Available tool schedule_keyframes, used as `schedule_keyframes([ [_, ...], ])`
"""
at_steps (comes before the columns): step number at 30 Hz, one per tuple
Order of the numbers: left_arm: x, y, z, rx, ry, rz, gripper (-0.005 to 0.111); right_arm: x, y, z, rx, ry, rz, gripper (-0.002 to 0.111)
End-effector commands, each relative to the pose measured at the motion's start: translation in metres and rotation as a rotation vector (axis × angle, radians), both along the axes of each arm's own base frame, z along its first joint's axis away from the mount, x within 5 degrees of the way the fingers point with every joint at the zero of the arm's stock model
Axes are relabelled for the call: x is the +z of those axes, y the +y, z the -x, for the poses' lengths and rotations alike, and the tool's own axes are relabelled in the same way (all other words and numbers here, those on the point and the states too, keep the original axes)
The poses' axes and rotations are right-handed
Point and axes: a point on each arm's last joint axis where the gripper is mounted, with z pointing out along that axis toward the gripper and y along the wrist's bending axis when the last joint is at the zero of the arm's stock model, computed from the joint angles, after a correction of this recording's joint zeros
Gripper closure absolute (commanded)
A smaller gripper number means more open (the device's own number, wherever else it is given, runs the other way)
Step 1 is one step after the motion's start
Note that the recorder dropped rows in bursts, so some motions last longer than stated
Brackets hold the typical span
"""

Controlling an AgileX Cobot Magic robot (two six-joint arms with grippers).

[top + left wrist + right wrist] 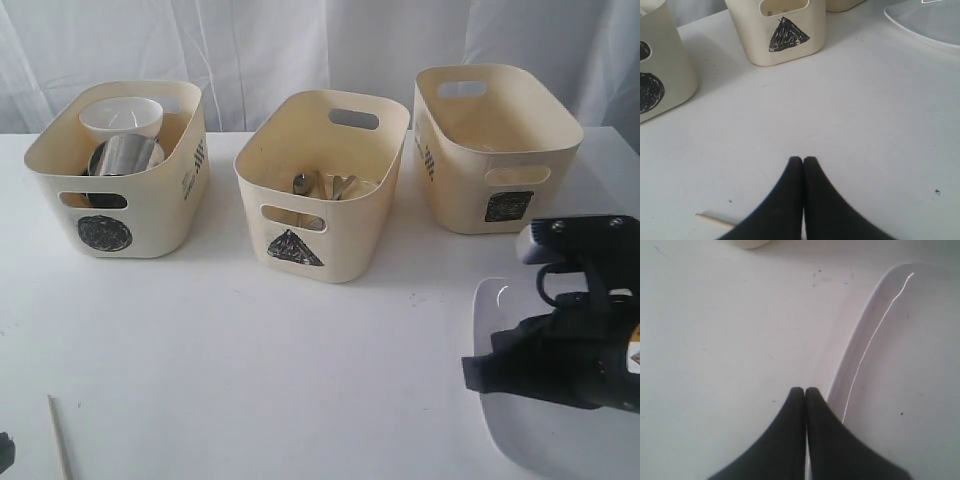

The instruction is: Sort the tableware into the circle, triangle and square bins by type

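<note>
Three cream bins stand in a row at the back: the circle bin [160,215] on the left, the triangle bin [345,250] in the middle and the square bin [460,190] on the right. Inside the circle bin are a small white bowl [121,118] and a steel mug [125,155]. Steel cutlery [325,185] lies in the triangle bin. The large white plate [900,355] lies at the front right. My right gripper [804,390] is shut and empty, its tips at the plate's left rim. My left gripper [803,159] is shut and empty, beside a wooden chopstick [715,219].
The chopstick [60,440] lies near the table's front left edge, where only a dark tip of the left gripper [4,452] shows. White curtains hang behind the bins. The right arm [580,350] covers part of the plate [500,300].
</note>
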Motion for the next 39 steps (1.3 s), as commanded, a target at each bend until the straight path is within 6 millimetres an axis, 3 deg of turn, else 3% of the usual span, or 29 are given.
schedule_keyframes([
  [1, -0.001, 0.0, 0.0, -0.003, 0.003, 0.006, 0.107, 0.014, -0.009, 0.025, 0.005, -0.123, -0.031, 0.108],
  [9, -0.001, 0.0, 0.0, -0.003, 0.003, 0.006, 0.107, 0.033, -0.025, 0.069, 0.005, -0.373, -0.11, 0.108],
  [16, -0.001, 0.0, 0.0, -0.003, 0.003, 0.006, 0.107, -0.002, -0.038, 0.098, -0.045, -0.443, -0.129, 0.108],
  [23, -0.001, 0.0, 0.0, -0.003, 0.003, 0.006, 0.107, -0.025, -0.047, 0.11, -0.129, -0.502, -0.125, 0.108],
  [39, -0.001, 0.0, 0.0, -0.003, 0.003, 0.006, 0.107, -0.027, -0.05, 0.12, -0.142, -0.52, -0.126, 0.108],
])
